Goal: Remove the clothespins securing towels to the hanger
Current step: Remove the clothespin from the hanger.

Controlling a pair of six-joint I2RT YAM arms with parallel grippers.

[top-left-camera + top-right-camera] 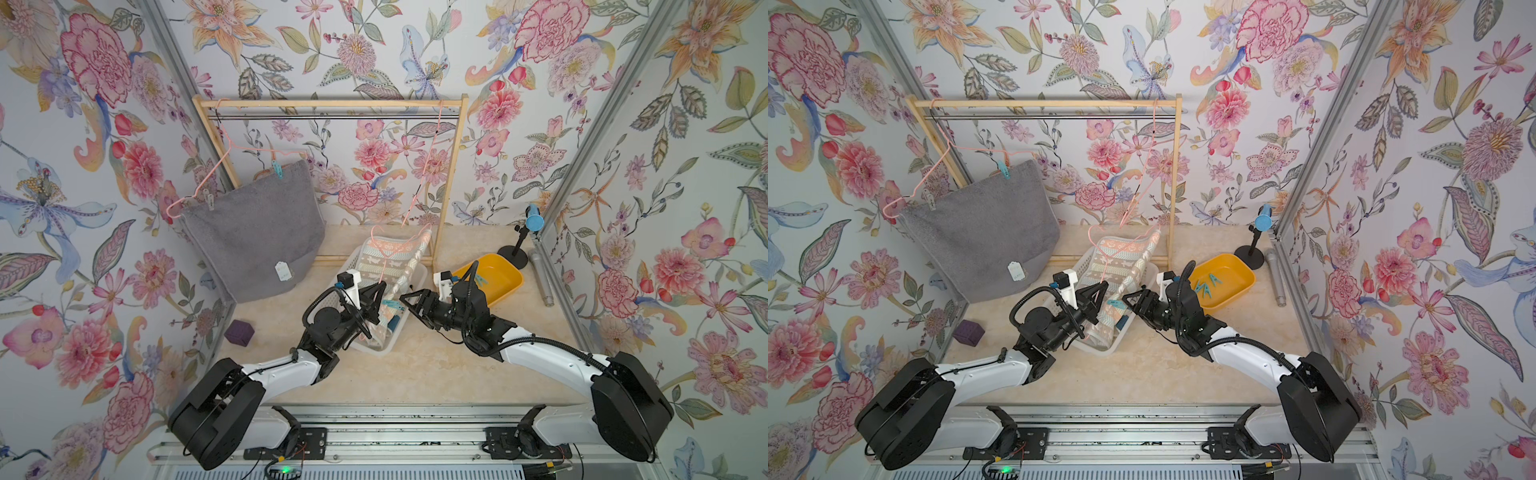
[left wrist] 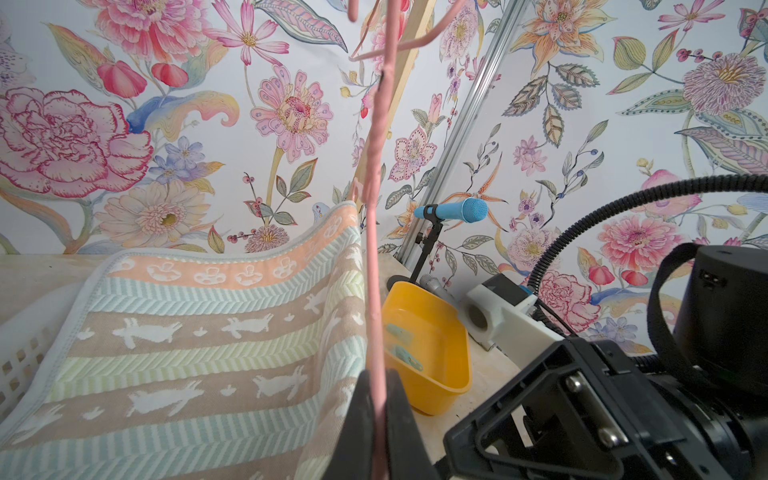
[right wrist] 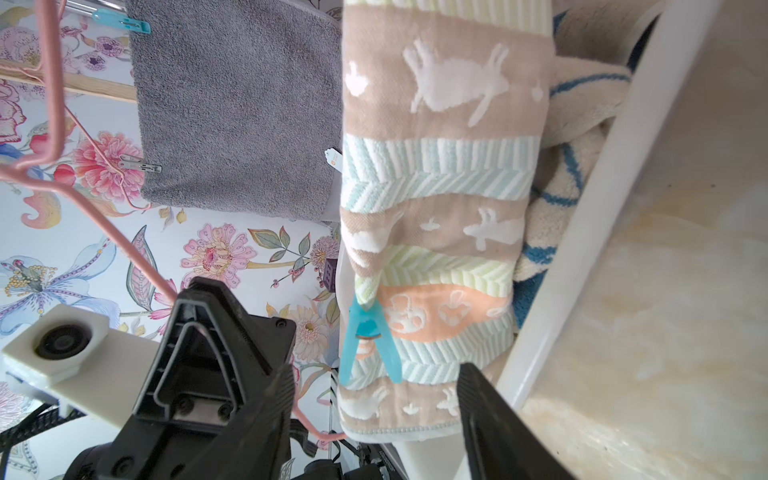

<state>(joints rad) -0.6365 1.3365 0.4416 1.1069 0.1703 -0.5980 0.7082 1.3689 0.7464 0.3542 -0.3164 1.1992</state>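
Flowered walls enclose a pale marbled tabletop. Far left, a grey towel hangs pinned. At centre, the striped towel drapes a white basket. The left gripper clenches the pink hanger; the right gripper gapes just beside the teal clothespin.

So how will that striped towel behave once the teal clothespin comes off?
Probably floppy: the striped towel drapes limply into the white basket. Likely light, since a thin pink hanger and a teal clothespin carry it. It may slump further.
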